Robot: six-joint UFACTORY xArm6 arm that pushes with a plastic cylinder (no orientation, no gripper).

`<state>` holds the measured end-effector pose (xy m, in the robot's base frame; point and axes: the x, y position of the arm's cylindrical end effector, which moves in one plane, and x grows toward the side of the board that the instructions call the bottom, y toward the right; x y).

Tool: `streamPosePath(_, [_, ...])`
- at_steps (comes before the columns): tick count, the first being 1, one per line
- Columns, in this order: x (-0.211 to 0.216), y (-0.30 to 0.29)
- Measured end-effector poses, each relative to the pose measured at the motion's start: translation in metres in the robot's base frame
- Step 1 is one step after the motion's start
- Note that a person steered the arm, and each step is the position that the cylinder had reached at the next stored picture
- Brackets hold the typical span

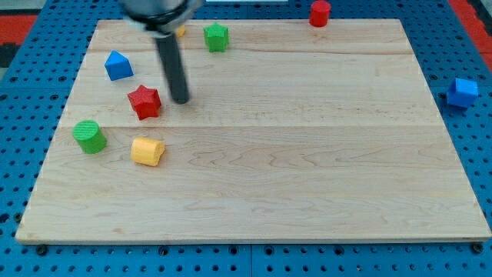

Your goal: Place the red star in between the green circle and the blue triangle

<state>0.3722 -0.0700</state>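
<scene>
The red star lies on the wooden board at the view's left. The blue triangle lies up and to the left of it. The green circle lies down and to the left of it, near the board's left edge. My tip rests on the board just right of the red star, a small gap apart. The rod rises from the tip to the view's top.
A yellow block lies below the red star. A green block sits near the board's top edge, with a yellow-orange block mostly hidden behind the rod. A red cylinder stands on the board's top edge and a blue block lies off the board.
</scene>
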Motion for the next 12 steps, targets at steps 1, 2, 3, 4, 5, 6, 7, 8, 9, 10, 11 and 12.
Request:
streamPosePath(1, [-0.056, 0.116])
streamPosePath(2, [-0.082, 0.183])
streamPosePath(3, [-0.082, 0.184])
streamPosePath(4, [-0.053, 0.189])
streamPosePath(5, [0.042, 0.276])
streamPosePath(6, [0.060, 0.251])
streamPosePath(7, [-0.001, 0.193])
streamPosePath(8, [-0.046, 0.137])
streamPosePath(9, [0.047, 0.201])
streamPosePath(10, [0.076, 0.290])
streamPosePath(11, [-0.004, 0.268])
streamPosePath(12, [0.050, 0.273])
